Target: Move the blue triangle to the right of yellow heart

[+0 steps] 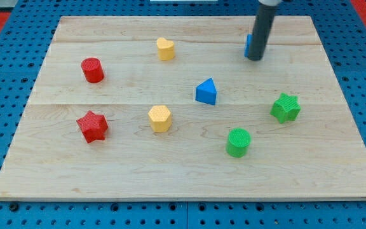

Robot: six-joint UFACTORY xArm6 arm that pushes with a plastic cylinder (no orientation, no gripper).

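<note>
Camera view: my tip (255, 58) is sitting above-right of blue triangle (206, 92), not touching; no hand here; next, pushing it up beside yellow heart (165, 48).

The wooden board (335, 146) is carrying the red cylinder (93, 69), red star (92, 125), yellow heart (165, 48), yellow hexagon (160, 118), blue triangle (206, 91), green star (286, 107) and green cylinder (238, 141); my tip (255, 58) is touching down beside a half-hidden blue block (248, 44).

Red cylinder (93, 69), red star (92, 126), yellow hexagon (160, 118).
</note>
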